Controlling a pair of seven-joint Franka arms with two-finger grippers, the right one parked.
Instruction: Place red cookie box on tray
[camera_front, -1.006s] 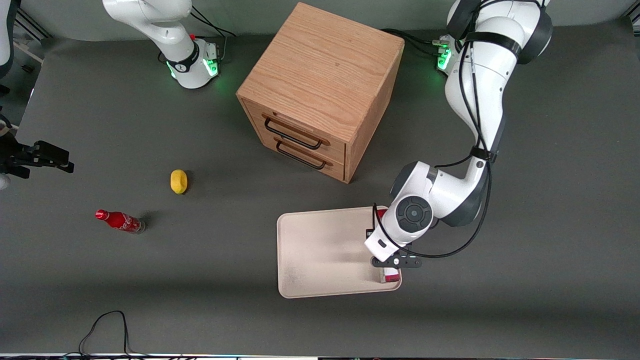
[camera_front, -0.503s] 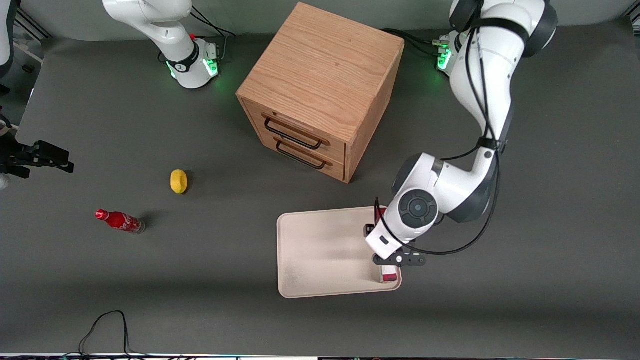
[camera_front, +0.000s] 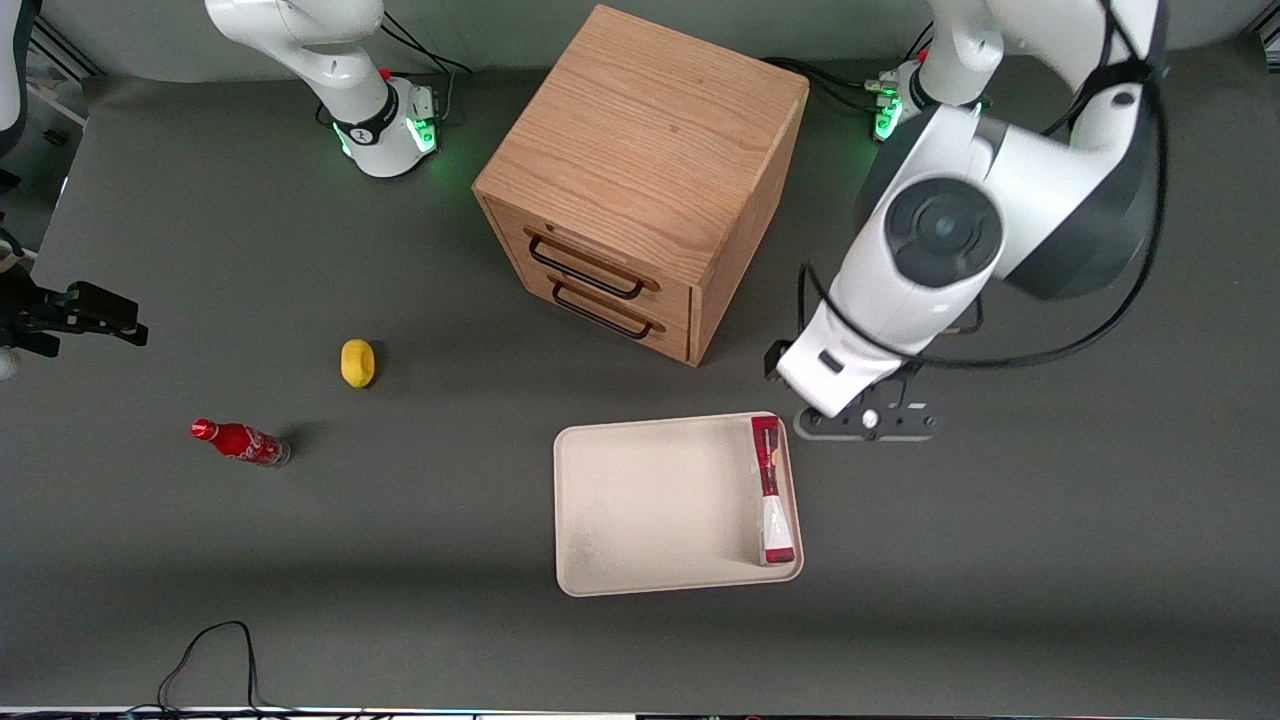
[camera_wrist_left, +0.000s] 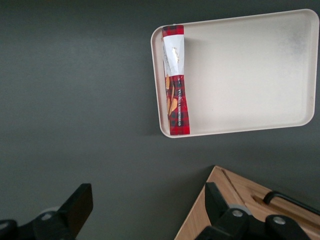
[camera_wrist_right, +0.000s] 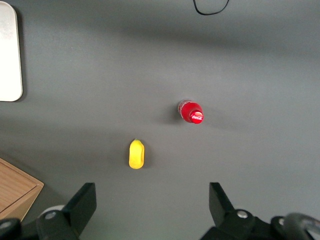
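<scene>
The gripper (camera_wrist_left: 145, 207) has its jaws wide open, holding and touching nothing. It hangs high above the tabletop (camera_front: 1050, 520), pointing down, near the cabinet (camera_front: 640, 180) corner. The box (camera_front: 769, 490) lies flat in the tray (camera_front: 640, 500), along the short rim toward the working arm's end; red plaid with a white panel.

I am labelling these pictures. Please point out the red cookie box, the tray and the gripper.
red cookie box (camera_front: 769, 489): front view, middle of its top face.
tray (camera_front: 640, 500): front view, bare floor.
gripper (camera_wrist_left: 146, 207): left wrist view, midway between its open fingers, above the table.
</scene>
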